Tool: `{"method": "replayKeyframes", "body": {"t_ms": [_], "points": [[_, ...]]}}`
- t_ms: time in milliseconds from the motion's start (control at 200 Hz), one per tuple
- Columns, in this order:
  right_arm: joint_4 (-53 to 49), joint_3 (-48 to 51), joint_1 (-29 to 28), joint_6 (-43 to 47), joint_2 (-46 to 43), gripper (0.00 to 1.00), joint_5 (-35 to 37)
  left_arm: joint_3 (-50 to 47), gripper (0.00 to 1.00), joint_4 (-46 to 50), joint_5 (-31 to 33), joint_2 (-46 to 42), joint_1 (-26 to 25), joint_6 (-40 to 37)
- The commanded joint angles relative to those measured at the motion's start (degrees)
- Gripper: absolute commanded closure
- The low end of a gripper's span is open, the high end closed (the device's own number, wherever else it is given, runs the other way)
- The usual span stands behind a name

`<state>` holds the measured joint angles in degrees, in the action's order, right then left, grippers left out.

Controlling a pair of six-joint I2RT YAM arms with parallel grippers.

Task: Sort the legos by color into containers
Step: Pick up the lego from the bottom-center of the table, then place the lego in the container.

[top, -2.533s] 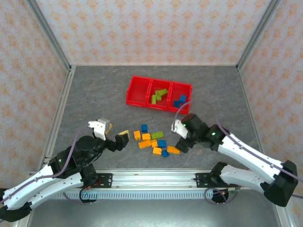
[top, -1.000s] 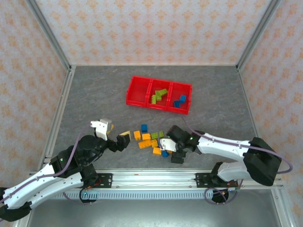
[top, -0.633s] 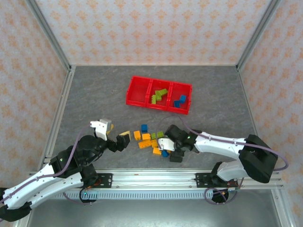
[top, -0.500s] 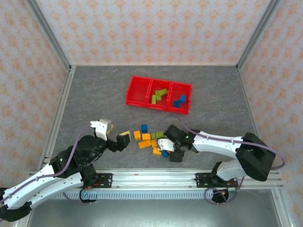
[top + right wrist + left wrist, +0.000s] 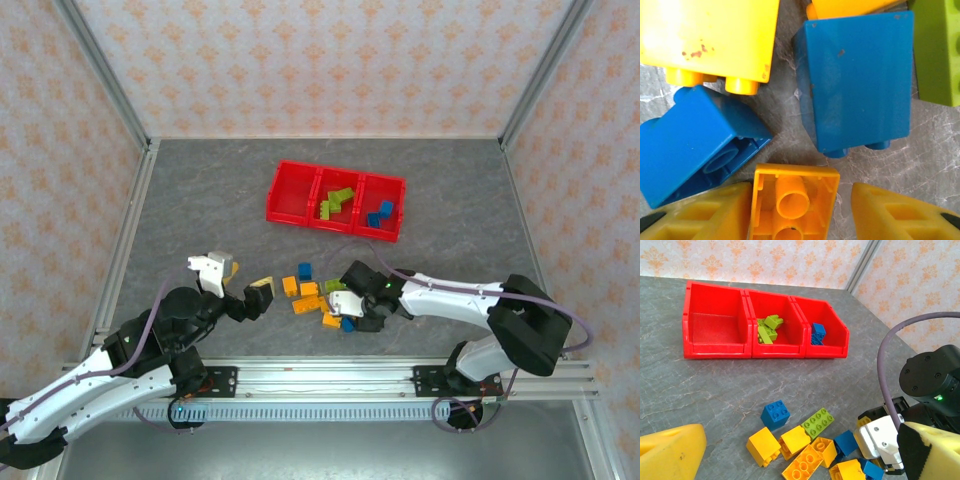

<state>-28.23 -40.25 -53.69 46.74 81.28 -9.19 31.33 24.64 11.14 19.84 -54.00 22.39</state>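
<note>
1. The grey stone-patterned desk carries everything. The row of three joined red plastic bins lies at 12 o'clock from the loose pile, so any carry runs straight away from the arms.
2. The middle bin holds lime green bricks and the 3 o'clock bin holds blue bricks. The 9 o'clock bin is bare, so I judge that orange-yellow belongs there.
3. The left fingers hang wide apart with nothing between them, at 9 o'clock of the pile of small loose studded bricks.
4. The right fingers are down in that pile, partly spread astride an upturned orange-yellow brick. One pad touches its wall and the other stands just off it, so nothing is gripped yet.
5. For a good grasp, close squarely on the two flat side walls until both pads bear.
6. A loose blue brick at 9 o'clock lies against the target and could get pinched or dragged. Lift straight up before swinging toward 11 o'clock.
</note>
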Motion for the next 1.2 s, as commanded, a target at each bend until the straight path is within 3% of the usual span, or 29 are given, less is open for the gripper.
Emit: {"method": "replayKeyframes", "body": {"t_ms": [0,75,345,646,871,1016,1191], "points": [[-1.5,-0.8,-0.1,-0.2,0.0,0.47,1.7,-0.6,0.01,-0.9,0.0,-0.9,0.1,-1.0],[-2.1,-0.6,-0.2,0.3,-0.1,0.48,1.3,-0.6,0.01,-0.9,0.0,-1.1,0.1,-1.0],[-3.9,-1.4,-0.2,-0.3,-2.6,0.73,1.4,-0.6,0.01,-0.9,0.0,-1.4,0.1,-1.1],[-6.2,-8.7,-0.2,-8.1,-11.1,0.83,2.7,-0.6,0.01,-1.0,-0.1,-1.0,0.2,-1.1],[11.7,-17.7,2.3,-19.4,-12.5,0.83,1.8,-0.3,0.01,-0.7,0.7,-1.5,0.1,-1.2],[25.7,-23.1,6.1,-32.9,-4.9,0.83,-1.8,-0.3,0.01,-0.4,1.8,-2.8,0.2,-1.0],[31.7,-32.5,8.5,-43.9,7.9,0.81,7.0,-0.3,0.01,-0.2,3.0,-4.3,0.2,-0.7]]}}
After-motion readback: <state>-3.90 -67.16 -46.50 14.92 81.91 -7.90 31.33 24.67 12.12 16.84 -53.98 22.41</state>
